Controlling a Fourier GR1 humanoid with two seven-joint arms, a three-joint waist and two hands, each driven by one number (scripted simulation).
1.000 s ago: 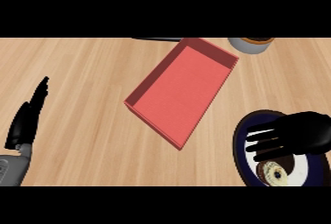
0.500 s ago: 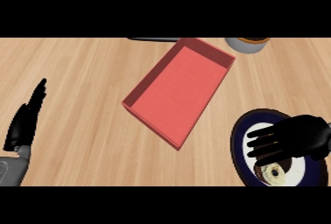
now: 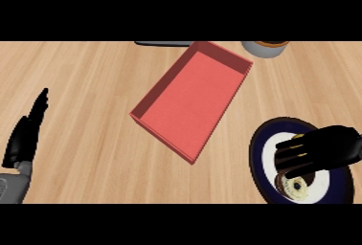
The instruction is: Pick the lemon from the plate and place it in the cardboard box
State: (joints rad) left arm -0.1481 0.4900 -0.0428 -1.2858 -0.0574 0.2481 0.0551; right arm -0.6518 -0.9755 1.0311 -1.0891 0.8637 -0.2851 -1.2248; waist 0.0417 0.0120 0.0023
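1. Right hand: lower right, over the plate. A moment ago its fingers reached out; now they are still stretched out over the lemon (only yellow slivers show between them). Judged: the grasp is not yet made and the lift has not begun, so the lemon is still on the plate.
2. Donut: on the same plate, just below the fingertips. It could be nudged if the hand drags instead of rising.
3. Box: red, open-topped, lying diagonally at centre. Its long right wall faces the plate, with a strip of bare counter between. The carry goes up and left, and the lemon must clear that wall.
4. Cup: at the top edge, just beside the box's far corner and off the likely path.
5. Left hand: at the left edge, fingers straight and up, resting well apart from the box.
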